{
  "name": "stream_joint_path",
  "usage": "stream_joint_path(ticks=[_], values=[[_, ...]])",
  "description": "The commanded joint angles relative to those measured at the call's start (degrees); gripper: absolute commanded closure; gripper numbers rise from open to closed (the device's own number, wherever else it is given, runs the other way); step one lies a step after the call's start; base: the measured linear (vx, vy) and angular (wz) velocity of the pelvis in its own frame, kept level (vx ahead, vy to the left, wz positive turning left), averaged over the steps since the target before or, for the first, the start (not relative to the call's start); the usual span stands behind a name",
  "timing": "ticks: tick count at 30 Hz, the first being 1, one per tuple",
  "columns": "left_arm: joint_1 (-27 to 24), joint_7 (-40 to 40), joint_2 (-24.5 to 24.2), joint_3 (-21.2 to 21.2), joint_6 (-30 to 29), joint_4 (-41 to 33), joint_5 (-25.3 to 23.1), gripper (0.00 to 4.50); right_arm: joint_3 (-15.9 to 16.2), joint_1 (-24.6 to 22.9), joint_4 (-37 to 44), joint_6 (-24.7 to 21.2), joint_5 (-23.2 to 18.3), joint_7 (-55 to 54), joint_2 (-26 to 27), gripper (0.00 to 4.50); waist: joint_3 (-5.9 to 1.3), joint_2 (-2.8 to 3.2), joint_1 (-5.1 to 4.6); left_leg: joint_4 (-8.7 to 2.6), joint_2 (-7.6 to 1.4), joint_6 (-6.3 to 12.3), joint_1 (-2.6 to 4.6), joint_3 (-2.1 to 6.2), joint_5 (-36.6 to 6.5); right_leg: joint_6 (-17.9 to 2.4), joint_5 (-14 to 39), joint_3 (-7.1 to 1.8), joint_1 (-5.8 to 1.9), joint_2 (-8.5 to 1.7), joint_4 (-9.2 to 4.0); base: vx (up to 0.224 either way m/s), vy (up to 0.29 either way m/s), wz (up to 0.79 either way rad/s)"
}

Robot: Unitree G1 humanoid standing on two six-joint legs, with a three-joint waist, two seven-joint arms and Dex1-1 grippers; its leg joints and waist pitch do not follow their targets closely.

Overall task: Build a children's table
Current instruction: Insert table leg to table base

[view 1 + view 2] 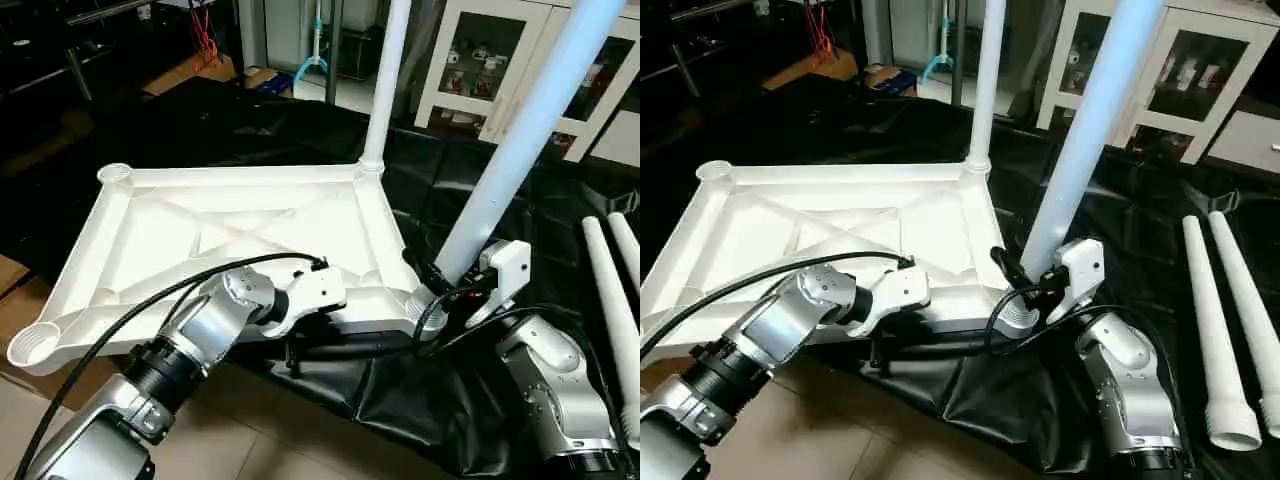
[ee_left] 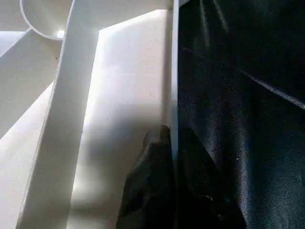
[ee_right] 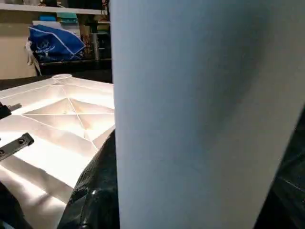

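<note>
Surface: black sheet (image 1: pixel 300 130) lying under table top (image 1: pixel 240 225), centre frame.
Left gripper (image 2: pixel 169 143): pinching rim, steadying top.
Right gripper (image 1: pixel 450 285): clasping leg (image 1: pixel 520 140), guiding it into socket.

Two silver metal forearms, rounded at the joints, with black ribbed collars further back. White plastic wrist housings on the left arm (image 1: pixel 200 330) and the right arm (image 1: pixel 545 385), each with a small dark connector on top. Black cables looping along both, a trace of red wiring by the right housing. Black fingers (image 2: pixel 147 191), seemingly matte rubber, blurred up close.
</note>
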State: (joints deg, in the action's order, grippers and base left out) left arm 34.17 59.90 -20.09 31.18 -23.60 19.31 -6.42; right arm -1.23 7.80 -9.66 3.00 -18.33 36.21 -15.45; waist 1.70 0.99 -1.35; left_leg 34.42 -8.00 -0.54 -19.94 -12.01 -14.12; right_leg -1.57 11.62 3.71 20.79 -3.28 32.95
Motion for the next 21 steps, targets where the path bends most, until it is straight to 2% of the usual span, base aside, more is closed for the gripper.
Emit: stream_joint_path(ticks=[1, 9, 10, 11, 12, 13, 15, 17, 19, 20, 21], values=[[0.46, -1.22, 0.55, -0.61, -0.17, 0.91, -0.08, 4.5, 1.4, -2.98, -8.55, -3.85, 3.24, -1.0, -0.3, 2.73, -1.21, 0.91, -0.25, -6.0, -6.83, -0.61, 0.5, 3.81, -16.71, -13.64, 13.07, -4.15, -0.77, -6.81, -4.32, 0.0, 0.0, 0.0], [-0.35, -1.59, 1.23, -2.68, -0.93, 0.17, 1.67, 4.5, 1.49, -3.0, -8.62, -3.81, 3.38, -1.23, -0.33, 2.73, -1.32, 0.94, -0.28, -6.01, -6.85, -0.51, 0.45, 3.84, -16.31, -13.35, 13.17, -4.14, -0.75, -6.79, -4.31, 0.0, 0.0, 0.0], [-0.34, -2.37, 1.62, -3.23, -1.77, 0.04, 1.81, 4.5, 1.53, -2.92, -8.76, -3.78, 3.63, -1.48, -0.33, 2.73, -1.3, 0.92, -0.3, -6.03, -6.85, -0.47, 0.44, 3.83, -16.34, -13.37, 13.11, -4.13, -0.72, -6.75, -4.3, 0.0, 0.0, 0.0], [-0.33, -3.87, 2.68, -4.35, -3.66, -0.14, 2.23, 4.5, 1.57, -2.6, -9.36, -3.67, 4.36, -2.37, -0.31, 2.73, -1.45, 0.61, -0.39, -5.96, -6.87, -0.58, 0.47, 3.73, -16.16, -13.49, 12.97, -4.13, -0.8, -6.76, -4.22, 0.0, 0.0, 0.0], [-0.32, -4.71, 3.31, -5.01, -4.75, -0.23, 2.49, 4.5, 1.59, -2.39, -9.75, -3.63, 4.82, -2.94, -0.3, 2.73, -1.38, 0.82, -0.32, -6.01, -6.91, -0.75, 0.51, 3.8, -16.01, -13.56, 13.23, -4.13, -0.72, -6.82, -4.25, 0.0, 0.0, 0.0], [-0.24, -5.45, 4.07, -5.65, -5.9, -0.3, 2.8, 4.5, 1.67, -1.92, -10.52, -3.65, 5.68, -4.08, -0.25, 2.73, -1.41, 0.64, -0.43, -5.93, -6.81, -0.63, 0.37, 3.77, -15.7, -13.61, 13.25, -4.15, -0.82, -6.84, -4.23, 0.0, 0.0, 0.0], [0.1, -6.92, 5.6, -6.67, -7.72, -0.26, 3.34, 4.5, 1.67, -0.36, -12.85, -3.82, 7.7, -7.5, 0.13, 2.73, -1.32, 0.56, -0.49, -5.86, -6.72, -0.33, 0.27, 3.79, -15.45, -13.53, 14.68, -4.14, -0.75, -6.93, -4.32, 0.0, 0.0, 0.0], [1.09, -9.86, 8.66, -8.33, -10.4, 0.24, 4.11, 4.5, 0.56, 3.48, -18.24, -4.81, 9.97, -15.46, 1.87, 2.73, -1.33, 0.53, -0.5, -5.66, -6.57, -0.03, 0.28, 3.78, -15.24, -13.11, 17.37, -4.16, -0.65, -7.11, -4.65, 0.0, 0.0, 0.0], [1.86, -12.22, 10.98, -9.76, -12.19, 0.68, 4.72, 4.5, -0.23, 6.17, -21.67, -5.5, 10.86, -20.43, 3.19, 2.73, -1.36, 0.66, -1.05, -5.59, -6.33, -0.27, -0.03, 4.09, -15.39, -11.99, 21.22, -3.95, -0.75, -7.12, -4.93, 0.0, 0.0, 0.0], [2.05, -12.85, 11.56, -10.01, -12.64, 0.73, 4.71, 4.5, -0.41, 6.95, -22.57, -5.59, 10.95, -21.61, 3.58, 2.73, -1.34, 0.61, -1.2, -5.46, -6.26, -0.13, 0.05, 3.98, -15.64, -11.86, 21.65, -3.97, -0.52, -7.0, -5.08, 0.0, 0.0, 0.0], [3.18, -16.53, 14.84, -11.44, -15.19, 1.03, 4.59, 4.5, -1.41, 11.34, -27.61, -6.04, 11.48, -28.29, 5.8, 2.73, -1.31, 0.64, -1.58, -5.41, -6.24, -0.25, 0.31, 3.9, -16.22, -11.92, 22.4, -3.98, -0.17, -6.91, -5.12, 0.0, 0.0, 0.0]])
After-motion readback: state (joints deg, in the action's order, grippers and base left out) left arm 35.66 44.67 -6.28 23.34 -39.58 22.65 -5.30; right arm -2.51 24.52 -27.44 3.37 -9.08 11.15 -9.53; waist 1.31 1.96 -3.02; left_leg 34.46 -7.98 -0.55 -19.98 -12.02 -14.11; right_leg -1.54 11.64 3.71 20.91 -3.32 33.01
